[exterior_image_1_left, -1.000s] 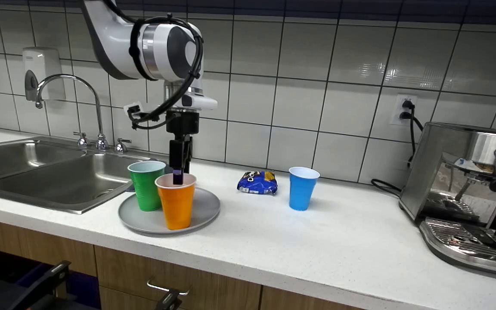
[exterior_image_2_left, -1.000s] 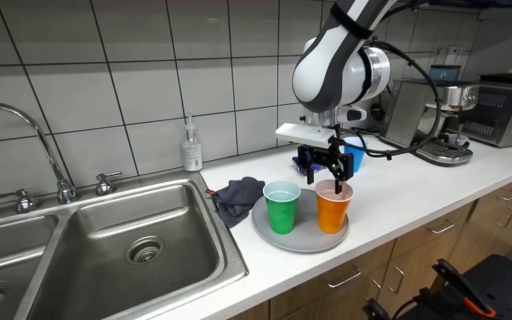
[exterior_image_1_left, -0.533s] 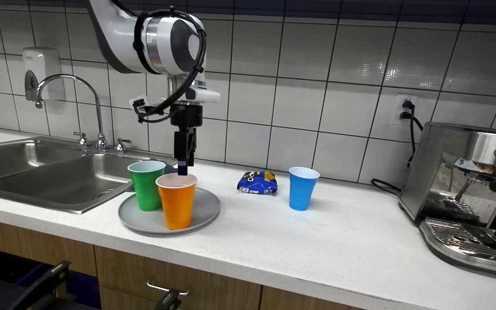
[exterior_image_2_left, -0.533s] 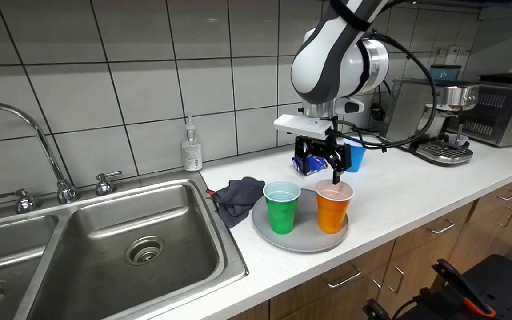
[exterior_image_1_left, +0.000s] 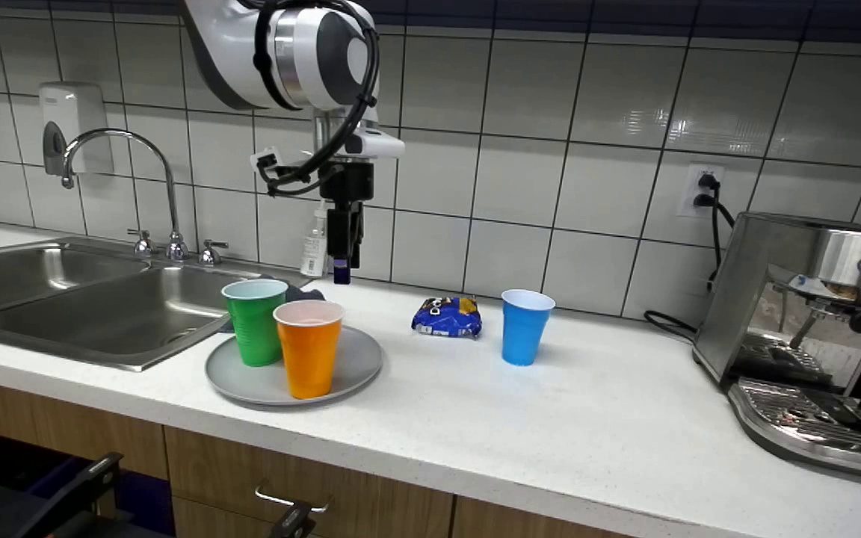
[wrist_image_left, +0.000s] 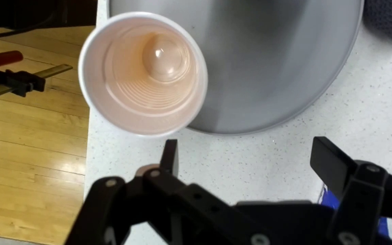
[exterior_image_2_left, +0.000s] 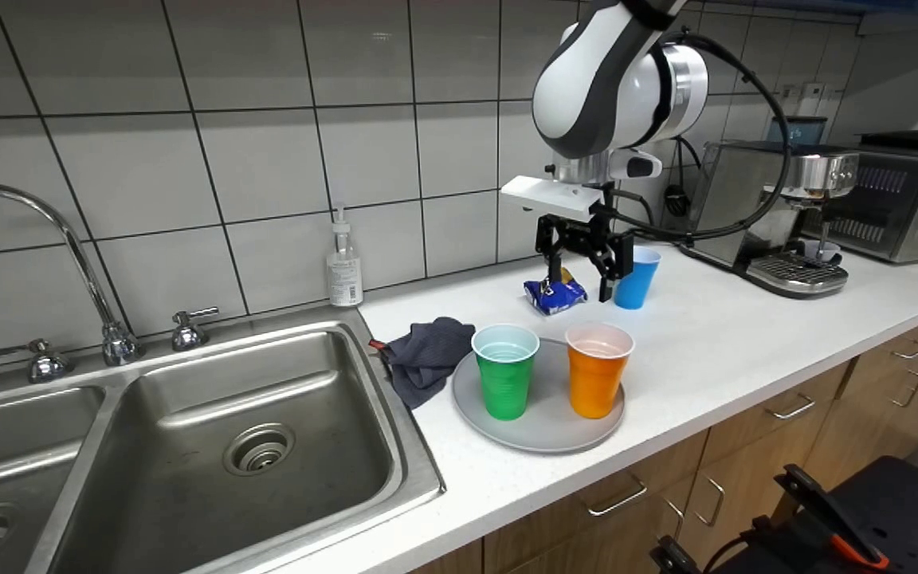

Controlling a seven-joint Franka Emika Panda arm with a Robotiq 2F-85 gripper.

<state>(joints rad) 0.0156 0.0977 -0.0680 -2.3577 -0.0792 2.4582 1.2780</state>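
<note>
My gripper [wrist_image_left: 245, 144] stands open in the air with bare counter showing between its black fingers [wrist_image_left: 332, 163]. In both exterior views it hangs above and behind the orange cup [exterior_image_1_left: 308, 359], clear of the rim. That cup is upright on a grey plate [exterior_image_2_left: 551, 434], beside an upright green cup [exterior_image_2_left: 505, 387]. From the wrist view I look into the orange cup's pale inside [wrist_image_left: 145, 78]; the green cup is out of that view. A crumpled blue packet [exterior_image_1_left: 445, 320] lies on the counter, partly hidden by the right finger in the wrist view.
A blue cup [exterior_image_1_left: 526, 329] stands right of the packet. Left of the plate are a dark cloth [exterior_image_2_left: 431, 355] and the steel sink [exterior_image_2_left: 188, 446]. A soap bottle [exterior_image_2_left: 343, 271] stands by the wall, and a coffee machine [exterior_image_1_left: 812, 336] at the right.
The gripper has risen, with one finger leaving the orange cup's mouth, and has moved back toward the wall and slightly right. Cups, plate and packet have stayed put.
</note>
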